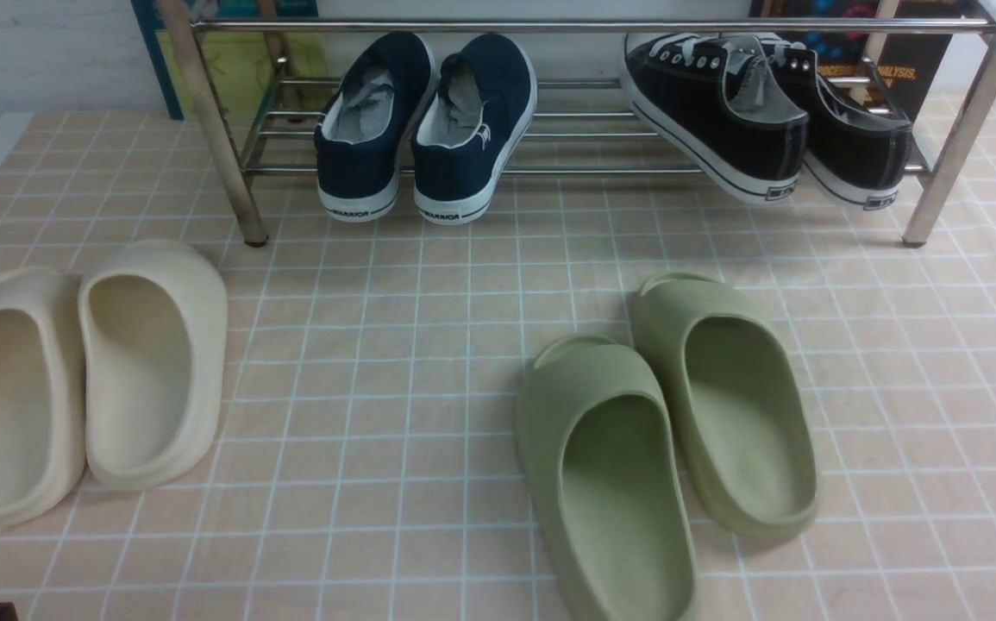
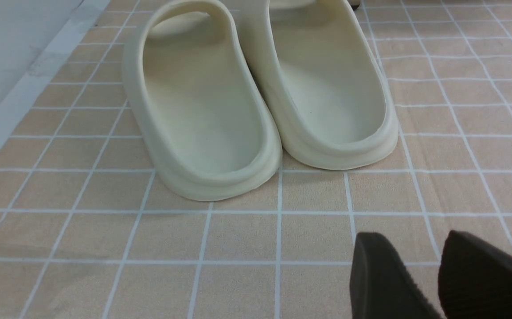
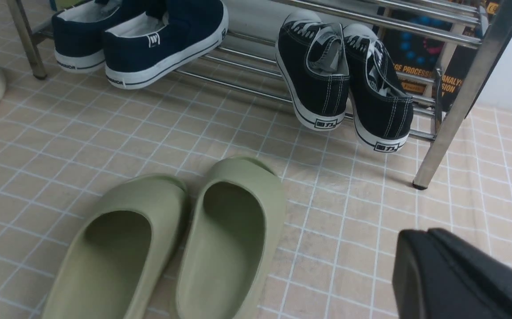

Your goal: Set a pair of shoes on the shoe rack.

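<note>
The two black canvas sneakers (image 1: pixel 722 121) (image 1: pixel 851 129) rest side by side on the right end of the silver tube shoe rack (image 1: pixel 584 26), heels toward me and hanging over the front bar. They also show in the right wrist view (image 3: pixel 313 75) (image 3: pixel 380 97). My right gripper (image 3: pixel 424 235) is shut and empty, high over the tiled floor, well in front of the rack's right leg (image 3: pixel 459 102). My left gripper (image 2: pixel 415 248) has a small gap between its fingers and holds nothing, just behind the cream slides' heels.
Two navy slip-ons (image 1: pixel 368 129) (image 1: pixel 472 129) sit on the rack's left part. A cream pair of slides (image 1: pixel 153 362) lies on the floor at the left and a green pair (image 1: pixel 610 474) at centre right. Books stand behind the rack (image 3: pixel 420 57).
</note>
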Available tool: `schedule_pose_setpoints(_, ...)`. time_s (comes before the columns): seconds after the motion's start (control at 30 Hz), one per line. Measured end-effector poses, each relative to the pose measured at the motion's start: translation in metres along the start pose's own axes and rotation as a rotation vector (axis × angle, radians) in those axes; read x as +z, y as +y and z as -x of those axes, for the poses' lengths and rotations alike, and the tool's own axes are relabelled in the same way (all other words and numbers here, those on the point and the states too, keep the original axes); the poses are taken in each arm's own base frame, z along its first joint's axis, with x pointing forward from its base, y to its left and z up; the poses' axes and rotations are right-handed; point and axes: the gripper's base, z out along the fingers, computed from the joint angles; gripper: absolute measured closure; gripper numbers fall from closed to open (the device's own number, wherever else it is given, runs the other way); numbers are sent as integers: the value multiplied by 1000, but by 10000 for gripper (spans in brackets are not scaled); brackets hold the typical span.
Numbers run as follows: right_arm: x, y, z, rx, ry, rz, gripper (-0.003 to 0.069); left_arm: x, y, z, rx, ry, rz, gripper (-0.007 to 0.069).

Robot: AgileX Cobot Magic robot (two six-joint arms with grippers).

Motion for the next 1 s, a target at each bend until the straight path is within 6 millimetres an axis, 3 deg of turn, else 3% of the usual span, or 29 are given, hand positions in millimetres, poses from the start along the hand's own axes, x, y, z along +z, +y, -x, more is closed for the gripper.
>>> schedule_pose_setpoints(0.2,1,-1,2,-36,-30,-4,673,0,0,0,0,0,0,385)
schedule_pose_setpoints(0.33,9,-1,-14,-106,-129,-13,673,0,0,0,0,0,0,385)
schedule_pose_setpoints(0.5,24,-8,-57,24,-222,-109,673,0,0,0,0,0,0,385)
schedule_pose_setpoints(0.73,37,-17,-153,157,-180,-311,673,0,0,0,0,0,0,385)
schedule_pose_setpoints(0.83,37,-20,-180,178,-178,-402,673,0,0,0,0,0,0,385)
schedule_pose_setpoints(1.0,34,-21,-193,201,-141,-469,673,0,0,0,0,0,0,385)
